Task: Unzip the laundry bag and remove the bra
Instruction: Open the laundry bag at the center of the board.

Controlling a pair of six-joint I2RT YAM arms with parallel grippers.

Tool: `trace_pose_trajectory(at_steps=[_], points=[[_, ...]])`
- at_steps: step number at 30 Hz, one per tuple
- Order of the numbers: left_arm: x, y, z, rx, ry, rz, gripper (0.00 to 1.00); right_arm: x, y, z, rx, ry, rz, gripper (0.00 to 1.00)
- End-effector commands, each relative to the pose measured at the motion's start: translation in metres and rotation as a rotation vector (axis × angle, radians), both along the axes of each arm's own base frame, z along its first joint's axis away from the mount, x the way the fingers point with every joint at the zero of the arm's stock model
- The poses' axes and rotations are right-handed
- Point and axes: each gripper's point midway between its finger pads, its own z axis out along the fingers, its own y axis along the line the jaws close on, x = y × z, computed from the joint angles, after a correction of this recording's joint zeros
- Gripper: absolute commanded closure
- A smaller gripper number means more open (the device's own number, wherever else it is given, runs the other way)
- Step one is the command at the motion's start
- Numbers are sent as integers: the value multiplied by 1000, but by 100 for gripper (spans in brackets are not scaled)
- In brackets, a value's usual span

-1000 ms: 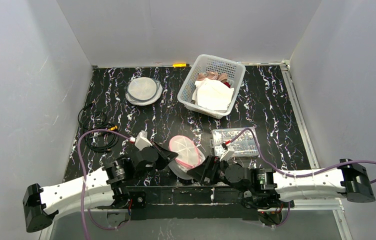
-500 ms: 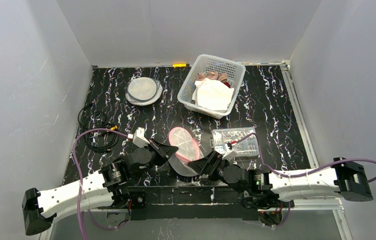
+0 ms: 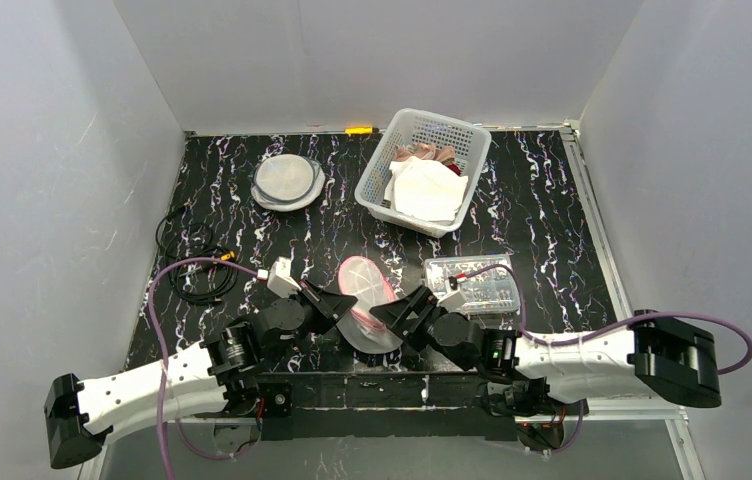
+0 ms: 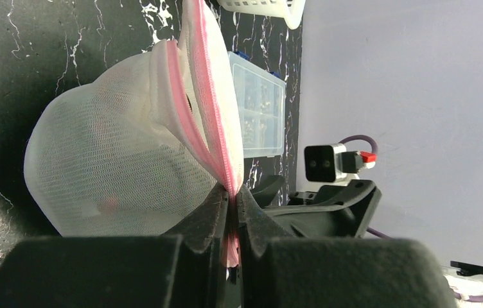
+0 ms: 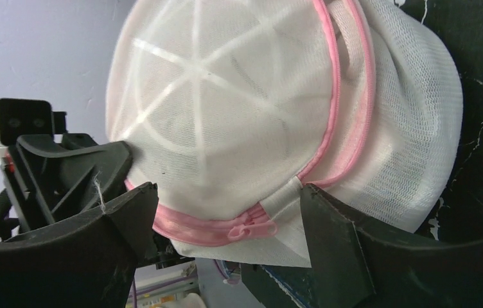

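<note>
The laundry bag (image 3: 364, 297) is a round white mesh pouch with a pink zipper rim, tipped up on edge near the table's front. My left gripper (image 4: 234, 190) is shut on the bag's pink rim (image 4: 216, 122), holding it up from the left. My right gripper (image 5: 229, 192) is open, its fingers (image 5: 329, 218) standing on either side of the pink zipper pull (image 5: 252, 228), which lies closed against the white end tab. In the top view the right gripper (image 3: 395, 313) sits just right of the bag. The bra is hidden inside the mesh.
A white basket (image 3: 377, 178) of folded cloths stands at the back. A clear compartment box (image 3: 472, 283) lies just right of the bag. A round grey-white disc (image 3: 289, 182) sits at the back left, and a black cable coil (image 3: 192, 262) lies at the left.
The right arm has reached forward to the bag, its jaws narrowing a little. The left gripper has tipped the bag up more upright.
</note>
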Motion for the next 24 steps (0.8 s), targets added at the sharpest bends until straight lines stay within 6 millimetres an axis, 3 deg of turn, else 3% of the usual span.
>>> trace_pose_trajectory(at_steps=[1,14,24], points=[[6,6,-2,35,-46,36,100,-3,24,28,126,31,44,10],[22,17,23,36,-160,116,100,-13,12,33,159,52,51,6],[17,10,28,-4,-148,88,100,-2,25,25,188,62,4,6]])
